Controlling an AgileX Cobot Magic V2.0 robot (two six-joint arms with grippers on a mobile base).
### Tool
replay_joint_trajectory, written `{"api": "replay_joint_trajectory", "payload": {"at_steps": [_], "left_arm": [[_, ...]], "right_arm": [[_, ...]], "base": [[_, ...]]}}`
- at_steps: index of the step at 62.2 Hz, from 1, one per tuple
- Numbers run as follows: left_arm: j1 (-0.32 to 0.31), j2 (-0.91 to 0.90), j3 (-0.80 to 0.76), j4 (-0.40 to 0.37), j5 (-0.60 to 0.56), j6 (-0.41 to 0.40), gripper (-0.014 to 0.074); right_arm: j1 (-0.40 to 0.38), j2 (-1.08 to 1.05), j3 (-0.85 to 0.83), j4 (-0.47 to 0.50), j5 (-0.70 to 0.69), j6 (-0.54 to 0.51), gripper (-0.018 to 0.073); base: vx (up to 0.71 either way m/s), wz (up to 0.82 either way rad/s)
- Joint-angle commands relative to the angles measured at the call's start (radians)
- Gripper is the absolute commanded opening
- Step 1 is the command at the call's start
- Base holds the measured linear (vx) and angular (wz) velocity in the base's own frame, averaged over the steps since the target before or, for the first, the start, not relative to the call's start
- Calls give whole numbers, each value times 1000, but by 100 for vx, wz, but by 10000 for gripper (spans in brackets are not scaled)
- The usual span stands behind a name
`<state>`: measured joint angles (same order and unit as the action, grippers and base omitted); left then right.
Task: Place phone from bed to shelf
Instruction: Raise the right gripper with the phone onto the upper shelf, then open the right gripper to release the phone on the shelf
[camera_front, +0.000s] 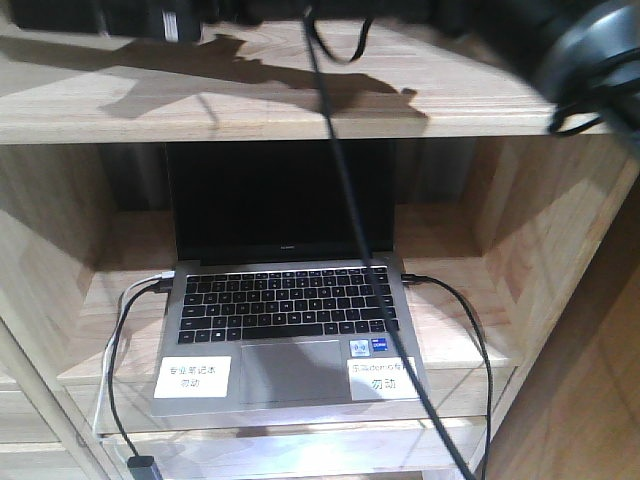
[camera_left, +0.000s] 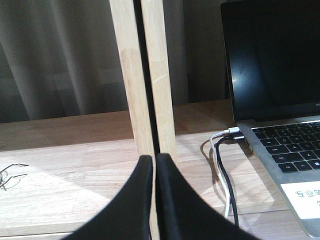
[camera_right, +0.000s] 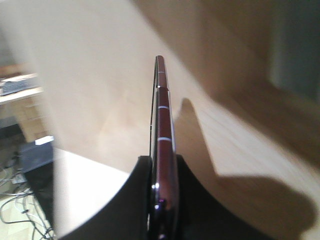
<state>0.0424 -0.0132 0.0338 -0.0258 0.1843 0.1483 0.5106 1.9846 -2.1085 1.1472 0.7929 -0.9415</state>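
Pale wooden plank shelf (camera_front: 250, 110) lies under the right gripper (camera_right: 162, 165), which pinches the thin dark phone with a pinkish edge (camera_right: 162, 115) edge-on (above the plank); the left gripper (camera_left: 154, 165) is pressed together, holding nothing.

An open grey laptop (camera_front: 290, 310) serves as the landmark, its dark screen (camera_front: 280, 200) upright behind the black keyboard (camera_front: 290, 305). In front of the keyboard lies the grey touchpad (camera_front: 292, 372). Left of the touchpad sits a white label (camera_front: 192, 377) with printed characters; right of it sits a second white label (camera_front: 382, 380), with a small blue sticker (camera_front: 367, 347) just above it. A black cable (camera_front: 120, 380) and a white cable (camera_left: 220, 170) plug into the laptop's left edge and trail forward. Another black cable (camera_front: 470, 340) leaves the right edge and curves down. Behind and left of the laptop hangs a grey curtain (camera_left: 55, 55).
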Motion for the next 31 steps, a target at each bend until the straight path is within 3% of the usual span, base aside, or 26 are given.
{"api": "replay_joint_trajectory", "payload": {"at_steps": [1, 19, 31], "left_arm": [[-4, -13, -21, -9, -72, -6, 1], [-4, -13, -21, -9, -72, -6, 1], [-4, -13, -21, -9, -72, -6, 1]], "right_arm": [[-4, -41, -40, 64, -63, 2, -1], [-4, -12, -39, 43, -116, 3, 60], [-4, -12, -39, 16, -131, 7, 204]], "base": [[0, 0], [0, 0], [0, 0]]}}
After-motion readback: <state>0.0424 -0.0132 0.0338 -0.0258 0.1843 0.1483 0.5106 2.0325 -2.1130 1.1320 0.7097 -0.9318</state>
